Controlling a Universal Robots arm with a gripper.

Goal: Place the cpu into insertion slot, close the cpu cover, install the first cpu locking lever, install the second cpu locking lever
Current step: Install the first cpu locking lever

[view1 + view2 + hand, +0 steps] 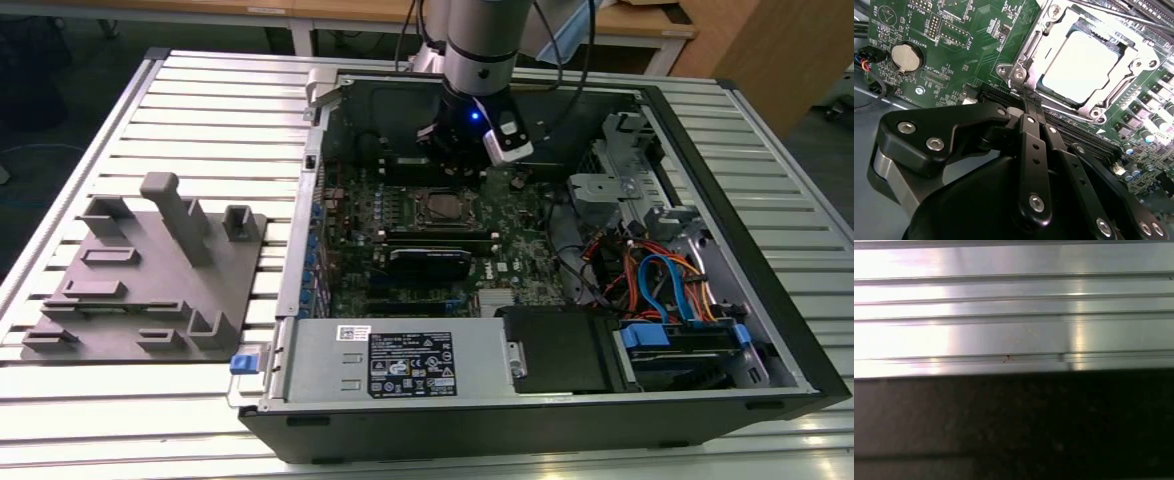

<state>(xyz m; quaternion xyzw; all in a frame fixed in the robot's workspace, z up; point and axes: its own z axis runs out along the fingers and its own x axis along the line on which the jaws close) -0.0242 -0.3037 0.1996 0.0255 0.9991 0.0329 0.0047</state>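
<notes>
Hovering over the far end of the open case (747, 330), the gripper (1030, 107) had its black fingers (1033, 150) pressed together with nothing between them, their tips just beside the near edge of the socket in the second wrist view. The cpu (1080, 65) lay flat inside the slot (1024, 55), its pale top showing through the square window of the cover (1086, 107), which appeared to be down over it. Whether either lever was hooked could not be told.

As a judgement, the risk was the fingertips catching the cover's frame or the long black slots (1079, 137) just beside the socket, since the tips sat so close to both; a sideways scrape there could mark the board (954, 65) or shift the cover.

White print dotted the board near the coin cell (906, 58), and a white label (411, 362) sat on the power supply nearest the exterior camera; none of it was being read off here.
</notes>
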